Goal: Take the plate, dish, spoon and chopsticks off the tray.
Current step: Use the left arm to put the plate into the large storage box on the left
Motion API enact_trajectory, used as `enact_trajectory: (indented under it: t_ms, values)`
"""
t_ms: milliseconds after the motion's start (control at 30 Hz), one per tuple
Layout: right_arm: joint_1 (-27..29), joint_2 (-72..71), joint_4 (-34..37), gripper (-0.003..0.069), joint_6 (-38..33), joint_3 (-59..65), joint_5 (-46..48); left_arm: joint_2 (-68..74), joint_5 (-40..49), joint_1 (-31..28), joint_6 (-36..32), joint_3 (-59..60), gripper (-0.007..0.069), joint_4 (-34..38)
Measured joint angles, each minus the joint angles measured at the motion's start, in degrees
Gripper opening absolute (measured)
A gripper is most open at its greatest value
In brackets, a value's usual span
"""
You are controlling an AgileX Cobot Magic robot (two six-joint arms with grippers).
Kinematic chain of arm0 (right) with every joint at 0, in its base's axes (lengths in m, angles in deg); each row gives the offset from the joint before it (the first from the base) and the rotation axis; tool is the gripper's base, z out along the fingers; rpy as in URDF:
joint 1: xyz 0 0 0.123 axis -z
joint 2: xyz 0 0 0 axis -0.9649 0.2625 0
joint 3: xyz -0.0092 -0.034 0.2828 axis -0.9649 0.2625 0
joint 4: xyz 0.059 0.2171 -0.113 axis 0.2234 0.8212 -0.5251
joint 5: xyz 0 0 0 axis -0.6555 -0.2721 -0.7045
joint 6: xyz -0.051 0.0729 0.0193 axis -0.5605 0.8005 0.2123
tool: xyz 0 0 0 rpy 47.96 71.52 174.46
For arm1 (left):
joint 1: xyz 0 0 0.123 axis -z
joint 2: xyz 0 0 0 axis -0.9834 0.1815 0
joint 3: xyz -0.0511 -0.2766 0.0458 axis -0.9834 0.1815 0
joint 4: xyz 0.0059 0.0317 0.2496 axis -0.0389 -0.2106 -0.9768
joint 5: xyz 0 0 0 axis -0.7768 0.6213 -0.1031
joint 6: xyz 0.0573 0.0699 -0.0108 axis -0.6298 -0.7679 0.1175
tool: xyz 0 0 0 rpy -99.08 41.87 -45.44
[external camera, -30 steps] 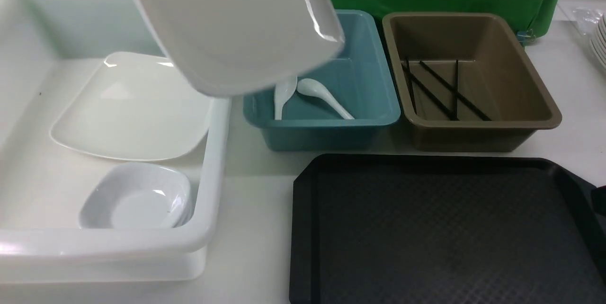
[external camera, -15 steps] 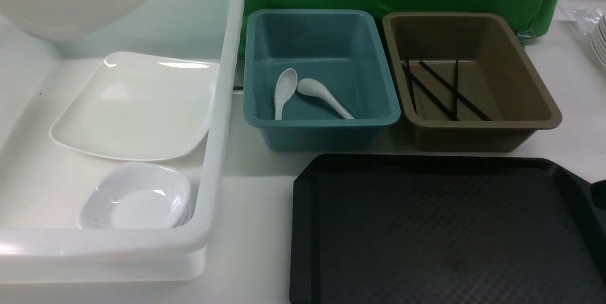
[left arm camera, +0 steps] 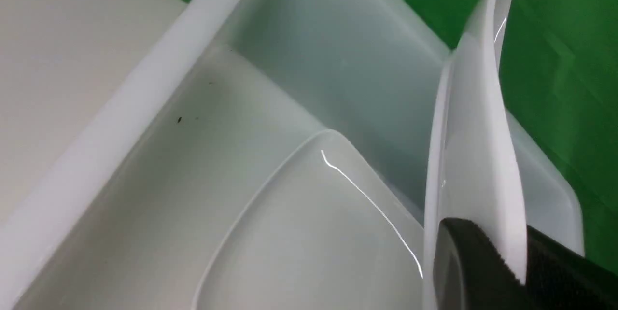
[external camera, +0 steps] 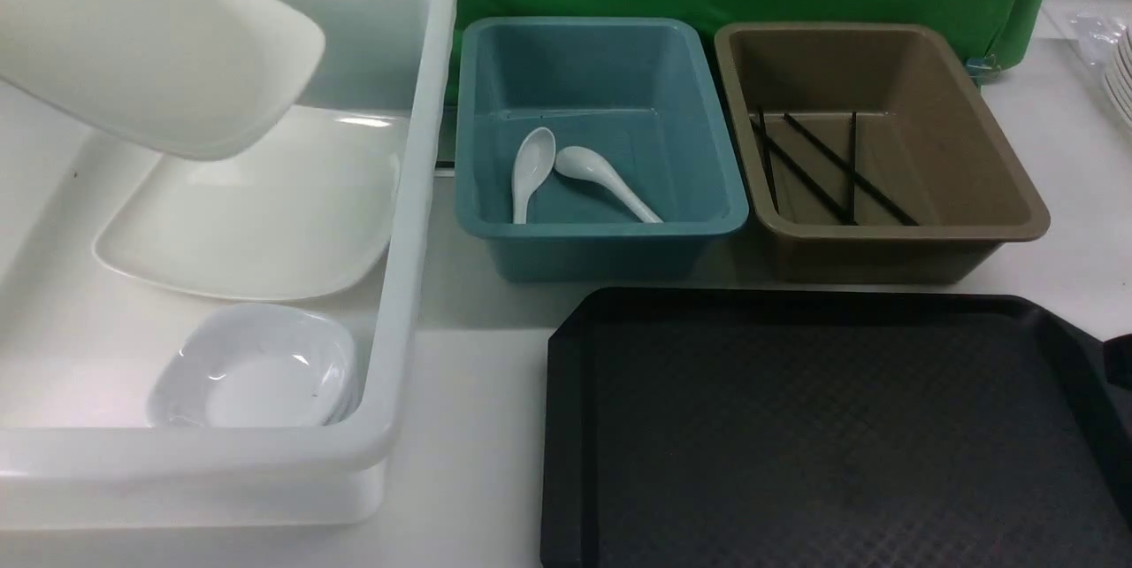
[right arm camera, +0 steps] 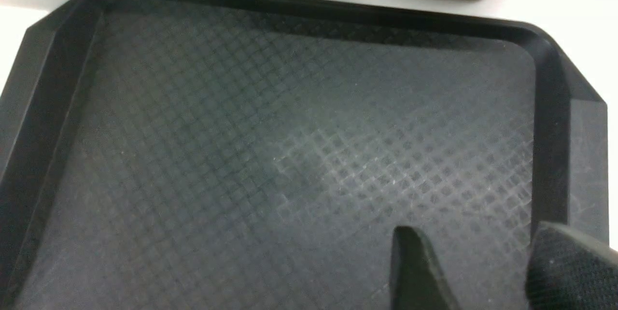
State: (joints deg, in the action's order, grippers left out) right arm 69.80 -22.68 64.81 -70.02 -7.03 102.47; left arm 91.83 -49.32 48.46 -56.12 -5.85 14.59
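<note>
Left claw (left arm camera: 487, 261) grips the plate (external camera: 150, 37) — tilted over the white bin (external camera: 424, 196).

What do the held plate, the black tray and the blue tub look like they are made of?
The plate: glossy white ceramic or melamine, going by its sharp highlights; which one is unclear. The tray: matte black plastic, with a fine moulded grid texture and a raised rim. The blue tub: smooth, semi-matte moulded plastic, with thin walls and a rolled rim.

Held plate (external camera: 150, 37) cropped; left pincer (left arm camera: 483, 271) mostly out of frame.
</note>
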Motion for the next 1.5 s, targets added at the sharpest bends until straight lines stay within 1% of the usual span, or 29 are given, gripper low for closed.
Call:
enact_trajectory:
  t_ms: [167, 400, 567, 667, 767, 900, 1000, 1233, 1267, 1300, 1367, 1400, 1500]
  values:
    - [0.0, 0.0, 0.0, 0.0355, 0.0, 0.0, -1.33, 4.36, -1.92, 1.2, -4.11, 4.36, 0.0029, 2.77]
    - [0.0, 0.0, 0.0, 0.0355, 0.29, 0.0, -2.05, 8.75, -4.46, 5.66, -5.27, 4.88, 0.0029, 3.22]
    - [0.0, 0.0, 0.0, 0.0355, 1.63, 0.0, -2.09, 9.99, -6.97, 7.44, -4.64, 4.88, 0.002, 1.34]
    - [0.0, 0.0, 0.0, 0.0355, 1.82, 0.0, -2.09, 10.84, -6.87, 7.5, -4.64, 4.88, 0.002, -0.16]
    - [0.0, 0.0, 0.0, 0.0355, 1.87, 0.0, -2.09, 12.71, -5.41, 7.5, -4.56, 4.88, 0.0022, -3.57]
    - [0.0, 0.0, 0.0, 0.0355, 1.92, 0.0, -2.09, 14.89, -4.66, 7.5, -3.73, 4.88, 0.0053, -6.51]
    - [0.0, 0.0, 0.0, 0.0355, 1.92, 0.0, -2.09, 16.45, -3.92, 7.62, -3.79, 4.88, 0.0113, -8.21]
    - [0.0, 0.0, 0.0, 0.0355, 1.92, 0.0, -2.04, 17.24, -2.89, 7.62, -4.02, 4.82, 0.0349, -12.41]
    - [0.0, 0.0, 0.0, 0.0355, 1.92, 0.0, -1.98, 17.1, -2.76, 7.63, -4.02, 4.66, 0.0395, -13.74]
    - [0.0, 0.0, 0.0, 0.0355, 1.92, 0.0, -1.97, 17.1, -2.76, 7.63, -4.02, 4.66, 0.0395, -13.74]
    - [0.0, 0.0, 0.0, 0.0355, 1.92, 0.0, -1.12, 16.29, -1.75, 7.68, -4.24, 3.51, 0.0514, -17.27]
    - [0.0, 0.0, 0.0, 0.0355, 1.92, 0.0, -0.69, 15.72, -1.34, 7.68, -4.24, 2.9, 0.0542, -18.38]
    - [0.0, 0.07, 0.5, 0.0353, 1.76, -2.13, 1.94, 13.24, 0.87, 7.68, -4.24, 0.65, 0.0587, -19.74]
